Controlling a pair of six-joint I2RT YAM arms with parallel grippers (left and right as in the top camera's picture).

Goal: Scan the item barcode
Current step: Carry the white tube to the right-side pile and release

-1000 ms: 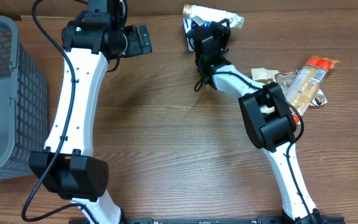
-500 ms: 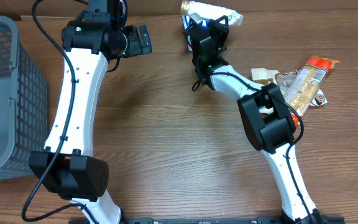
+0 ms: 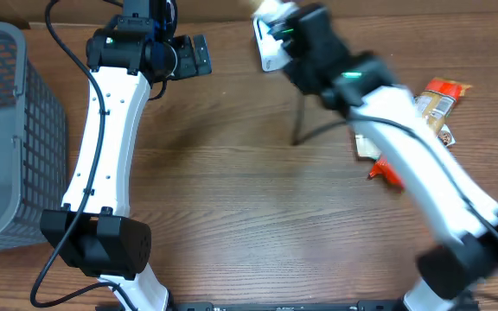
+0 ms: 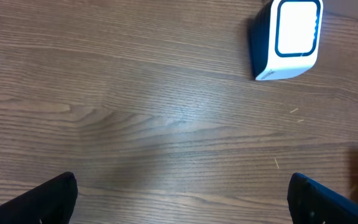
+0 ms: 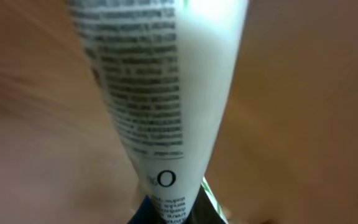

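Right arm first: since the earlier overhead frames it has swung, and its forearm now runs as a blurred diagonal from the near right corner up to the far middle of the wooden table [image 3: 232,199].

Going left to right, a grey plastic basket [image 3: 7,130] stands at the left edge. Beside it my left arm reaches straight away from me. The left gripper [image 3: 199,53] hovers over bare wood near the far edge with its jaws spread wide and nothing between them. In the left wrist view, only the two dark fingertips [image 4: 48,196] show in the bottom corners.

Next comes the scanner [image 4: 288,37], a small white box with a dark blue side, lying on the table just right of the left gripper.

The right gripper [image 3: 294,30] is over the far middle of the table, close by the scanner. It is clamped on the packet [image 5: 160,81], a white wrapper with lines of small black print that fills the right wrist view. Motion blur keeps me from telling whether the packet is over the scanner's window.

Farther right, a loose snack pack [image 3: 439,102] in orange and tan lies on the table, partly hidden by the right forearm. The snack pack's orange-red end [image 3: 389,175] lies nearer to me, just left of that forearm.
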